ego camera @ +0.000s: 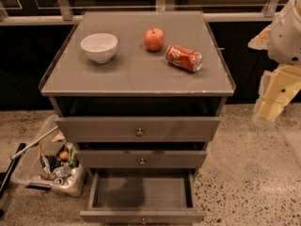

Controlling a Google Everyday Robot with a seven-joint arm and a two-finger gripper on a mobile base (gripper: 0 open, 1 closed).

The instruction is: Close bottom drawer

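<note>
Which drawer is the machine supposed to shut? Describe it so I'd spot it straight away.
Find the grey cabinet with a bowl, apple and can on top; the robot's gripper hangs off to its right. Of its three drawers, the bottom drawer is the lowest. Unlike the two above, it is pulled far out, showing its empty grey inside.

Speckled stone floor (244, 173) all around; a grey cabinet (136, 74) stands centre; dark wall panels (23, 65) far behind, under a pale ledge (28, 20) with slanted metal struts (62, 1); clear bin (70, 185) near left; the gripper (275, 100) hangs far right.
</note>
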